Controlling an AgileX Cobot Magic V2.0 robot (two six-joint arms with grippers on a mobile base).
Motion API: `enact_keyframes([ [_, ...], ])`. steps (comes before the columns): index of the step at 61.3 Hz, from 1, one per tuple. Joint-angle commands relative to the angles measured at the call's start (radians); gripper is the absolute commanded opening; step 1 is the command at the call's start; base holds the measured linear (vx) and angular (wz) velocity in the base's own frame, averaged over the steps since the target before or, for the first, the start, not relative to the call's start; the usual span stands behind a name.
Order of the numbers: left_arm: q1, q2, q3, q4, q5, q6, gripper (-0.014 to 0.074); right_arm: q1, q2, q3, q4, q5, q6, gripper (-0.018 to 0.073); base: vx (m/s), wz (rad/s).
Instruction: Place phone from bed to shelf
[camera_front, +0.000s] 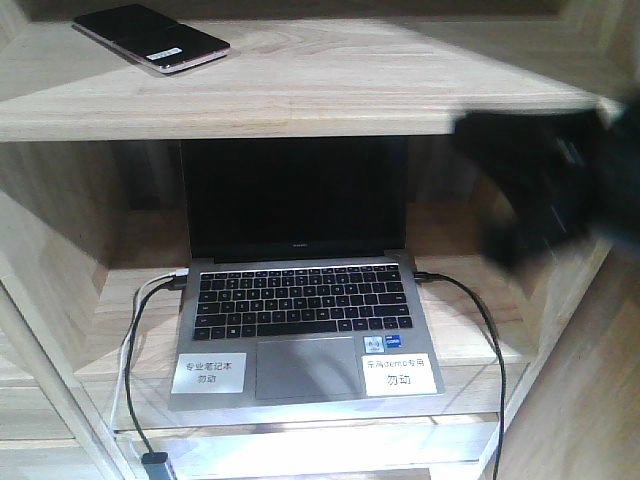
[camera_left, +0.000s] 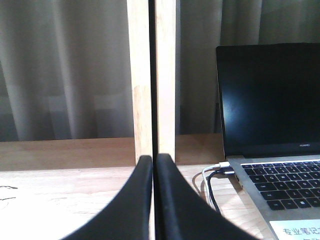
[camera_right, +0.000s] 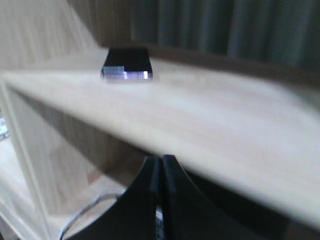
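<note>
Phone (camera_front: 150, 38) lies flat on shelf (camera_front: 330, 90) upper board, left end. Right gripper (camera_right: 160, 172) empty, fingers pressed together, hangs below board's front edge (blurred in front view). Left gripper (camera_left: 153, 172) also closed, empty, level, beside laptop (camera_left: 272, 145).

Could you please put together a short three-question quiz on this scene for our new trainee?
1. True or false: the phone lies on the board of the shelf above the laptop.
2. Which describes the right hand? A) open around the phone B) shut, holding nothing C) shut on a cable
3. Fill in: the laptop's screen is ____ (lit or dark).

Key: 1 true. 2 B; its fingers meet, away from the phone. 3 dark.
</note>
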Motion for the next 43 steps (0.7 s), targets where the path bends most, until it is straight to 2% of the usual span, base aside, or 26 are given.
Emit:
enact_keyframes([
  [1,-0.005,-0.006,-0.025,-0.010,-0.071,-0.009,0.0001,-0.006,-0.096,0.086,0.013,-0.085,-0.009,-0.0005,0.00,0.00],
  [22,-0.005,-0.006,-0.025,-0.010,-0.071,-0.009,0.0001,-0.006,-0.413,0.395,0.018,-0.095,-0.006,-0.0005,0.00,0.00],
  [43,-0.005,-0.006,-0.025,-0.010,-0.071,-0.009,0.0001,-0.006,-0.593,0.561,0.018,-0.099,0.000,-0.0005,0.00,0.00],
])
